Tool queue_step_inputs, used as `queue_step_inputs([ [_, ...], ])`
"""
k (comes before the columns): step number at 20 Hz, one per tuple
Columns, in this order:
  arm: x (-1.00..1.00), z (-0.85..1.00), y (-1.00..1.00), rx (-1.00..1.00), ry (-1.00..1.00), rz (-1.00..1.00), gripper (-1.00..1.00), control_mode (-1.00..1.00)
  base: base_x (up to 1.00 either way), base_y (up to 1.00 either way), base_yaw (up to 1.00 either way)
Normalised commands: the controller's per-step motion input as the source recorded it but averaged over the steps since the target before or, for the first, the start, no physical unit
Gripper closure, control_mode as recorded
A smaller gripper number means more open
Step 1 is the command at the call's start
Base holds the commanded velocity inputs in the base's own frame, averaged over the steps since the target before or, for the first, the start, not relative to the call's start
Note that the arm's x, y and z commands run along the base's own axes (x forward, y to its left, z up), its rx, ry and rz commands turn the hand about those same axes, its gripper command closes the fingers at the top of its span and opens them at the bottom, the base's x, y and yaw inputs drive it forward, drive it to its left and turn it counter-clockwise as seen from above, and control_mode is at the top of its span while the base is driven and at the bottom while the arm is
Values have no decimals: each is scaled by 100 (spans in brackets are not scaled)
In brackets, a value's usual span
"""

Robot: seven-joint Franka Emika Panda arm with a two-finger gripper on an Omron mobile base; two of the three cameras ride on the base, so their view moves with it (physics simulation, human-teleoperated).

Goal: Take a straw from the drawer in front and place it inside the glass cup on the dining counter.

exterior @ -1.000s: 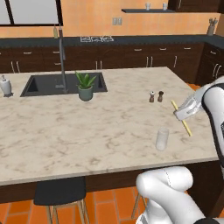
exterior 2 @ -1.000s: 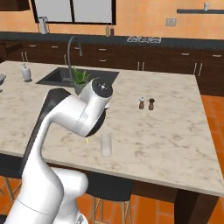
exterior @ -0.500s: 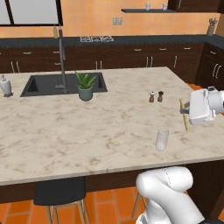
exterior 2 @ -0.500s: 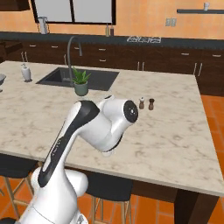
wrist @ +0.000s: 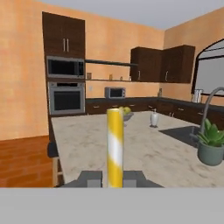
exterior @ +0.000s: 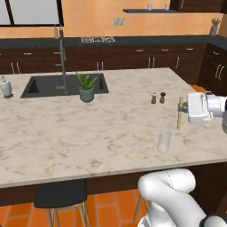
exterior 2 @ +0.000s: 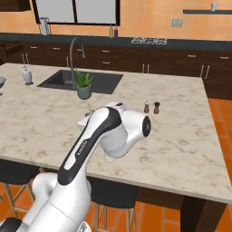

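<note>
My gripper (exterior: pixel 183 108) is shut on the straw (exterior: pixel 179 114), a thin pale yellow stick held upright above the right part of the dining counter (exterior: pixel 102 128). In the hand view the straw (wrist: pixel 115 146) stands straight up between the two dark fingers (wrist: pixel 90 178). The glass cup (exterior: pixel 164 141) stands upright on the stone top, a little lower and to the left of the straw's bottom end, apart from it. From the right base view my arm covers the cup, and the straw's top (exterior 2: pixel 89 108) pokes above the hand. The drawer is out of view.
Salt and pepper shakers (exterior: pixel 158 97) stand well behind the cup. A potted plant (exterior: pixel 86 88) sits by the dark sink (exterior: pixel 48 85) and tall faucet (exterior: pixel 62 57). A soap bottle (exterior: pixel 5 86) is at far left. Stools (exterior: pixel 60 197) stand under the near edge.
The hand has turned and shifted slightly left toward the cup. The straw, slanted a second ago, now stands upright in the grip.
</note>
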Motion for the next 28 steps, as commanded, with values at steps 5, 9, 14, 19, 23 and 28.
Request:
queue_step_inputs([
  [5,26,-18,-19,1,1,0,100,-100,0,0,0],
  [9,7,-35,-16,1,0,0,100,-100,0,0,0],
  [14,28,-25,-1,9,0,2,100,-100,0,0,0],
  [19,41,-31,0,7,3,1,100,-100,0,0,0],
  [23,34,-30,-5,0,0,0,100,-100,0,0,0],
  [28,37,-22,-14,0,0,0,100,-100,0,0,0],
])
